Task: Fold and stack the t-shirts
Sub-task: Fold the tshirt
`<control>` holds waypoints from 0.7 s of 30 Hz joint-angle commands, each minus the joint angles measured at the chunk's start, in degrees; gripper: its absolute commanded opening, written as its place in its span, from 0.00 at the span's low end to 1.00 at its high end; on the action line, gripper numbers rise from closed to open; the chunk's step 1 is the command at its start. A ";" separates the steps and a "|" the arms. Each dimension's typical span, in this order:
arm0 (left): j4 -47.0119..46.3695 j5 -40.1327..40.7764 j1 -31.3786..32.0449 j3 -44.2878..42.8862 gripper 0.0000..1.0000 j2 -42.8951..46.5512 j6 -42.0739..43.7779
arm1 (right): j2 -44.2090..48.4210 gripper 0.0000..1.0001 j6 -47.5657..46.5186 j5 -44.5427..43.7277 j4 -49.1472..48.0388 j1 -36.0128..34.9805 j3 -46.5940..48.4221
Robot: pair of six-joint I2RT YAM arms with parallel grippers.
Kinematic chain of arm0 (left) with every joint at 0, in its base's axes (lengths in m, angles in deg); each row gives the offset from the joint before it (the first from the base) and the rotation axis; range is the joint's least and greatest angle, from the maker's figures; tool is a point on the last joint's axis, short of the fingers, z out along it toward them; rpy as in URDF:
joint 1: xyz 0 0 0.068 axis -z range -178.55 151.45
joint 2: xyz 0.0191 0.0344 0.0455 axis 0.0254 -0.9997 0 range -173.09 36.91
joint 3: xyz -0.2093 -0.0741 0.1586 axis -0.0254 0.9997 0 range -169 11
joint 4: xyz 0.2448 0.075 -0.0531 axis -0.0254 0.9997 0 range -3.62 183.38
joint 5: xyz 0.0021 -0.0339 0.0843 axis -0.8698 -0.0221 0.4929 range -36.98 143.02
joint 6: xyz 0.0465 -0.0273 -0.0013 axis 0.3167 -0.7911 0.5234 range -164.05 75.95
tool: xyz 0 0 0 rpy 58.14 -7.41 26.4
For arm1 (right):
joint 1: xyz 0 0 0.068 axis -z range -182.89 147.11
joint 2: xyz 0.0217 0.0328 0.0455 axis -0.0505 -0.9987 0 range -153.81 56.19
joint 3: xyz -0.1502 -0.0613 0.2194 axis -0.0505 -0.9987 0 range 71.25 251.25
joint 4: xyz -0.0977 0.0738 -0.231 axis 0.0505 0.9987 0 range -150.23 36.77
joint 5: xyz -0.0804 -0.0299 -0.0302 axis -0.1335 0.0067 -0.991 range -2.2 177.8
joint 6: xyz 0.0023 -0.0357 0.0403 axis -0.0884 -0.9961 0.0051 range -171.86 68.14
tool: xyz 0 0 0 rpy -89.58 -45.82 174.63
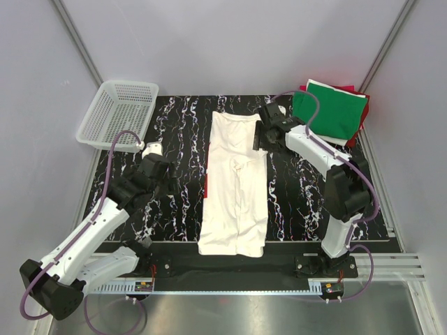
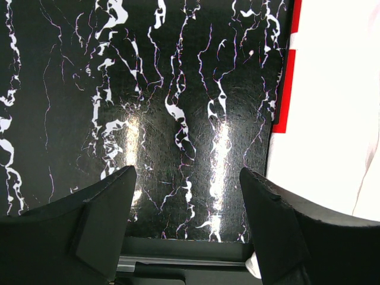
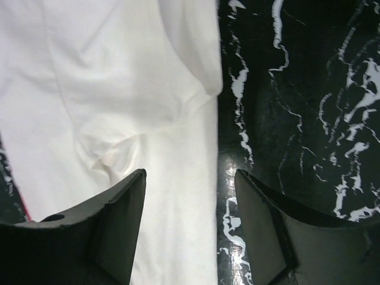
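Two arms stand at the near edge of a bench (image 1: 279,314) of dull metal, most of it covered by a black mat (image 1: 174,139) veined with white like marble and glossy enough to throw back the lamps. Plain pale walls (image 1: 230,42) close it in on three sides, with slim metal rails (image 1: 77,38) running up the back corners. At the far left corner sits a white mesh basket (image 1: 115,112). At the far right corner a folded green shirt (image 1: 330,112) lies on a red one (image 1: 364,112).

Down the middle of the mat, from far edge to near edge, lies a pair of cream trousers (image 1: 234,188), folded into a long strip, with a red sliver (image 2: 285,77) showing at its left side. The left gripper (image 2: 187,175) hangs over bare mat left of it, jaws wide and empty. The right gripper (image 3: 190,175) is above the trousers' far right edge, jaws apart, gripping nothing.
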 commanded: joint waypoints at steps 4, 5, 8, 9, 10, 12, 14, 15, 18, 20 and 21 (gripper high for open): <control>-1.15 1.51 -0.30 -0.22 0.76 -0.07 0.00 | -6.12 0.67 -3.56 9.50 -2.49 -0.13 9.68; -1.15 1.51 -0.30 -0.22 0.76 -0.07 0.00 | -7.89 0.66 -3.91 9.67 -1.79 0.04 11.70; -1.15 1.42 -0.30 -0.22 0.76 -0.16 0.09 | -14.92 0.64 -4.35 11.08 0.32 -0.04 20.05; -1.23 1.42 -0.30 -0.22 0.76 -0.25 0.09 | -16.68 0.63 -4.35 11.43 0.85 -0.04 24.16; -1.23 1.42 -0.30 -0.22 0.76 -0.51 0.09 | -20.27 0.63 -4.79 11.35 2.16 -0.04 26.37; -1.15 1.42 -0.30 -0.31 0.76 -0.69 0.18 | -23.80 0.63 -5.58 10.56 3.31 0.05 32.25; -1.23 1.25 -0.30 -0.31 0.76 -0.78 0.35 | -28.81 0.63 -7.08 8.55 5.86 0.31 36.57; -1.23 1.25 -0.30 -0.22 0.76 -0.86 0.27 | -30.31 0.63 -7.51 8.36 6.56 0.48 40.16; -1.32 0.99 -0.30 -0.22 0.76 -0.86 0.35 | -34.27 0.63 -8.13 8.01 8.59 2.41 44.31; -1.32 0.90 -0.30 -0.31 0.76 -1.04 0.44 | -34.63 0.63 -8.40 8.18 8.42 4.43 44.15; -1.24 0.98 -0.30 -0.31 0.76 -0.95 0.44 | -34.54 0.63 -8.83 8.09 8.07 5.05 43.37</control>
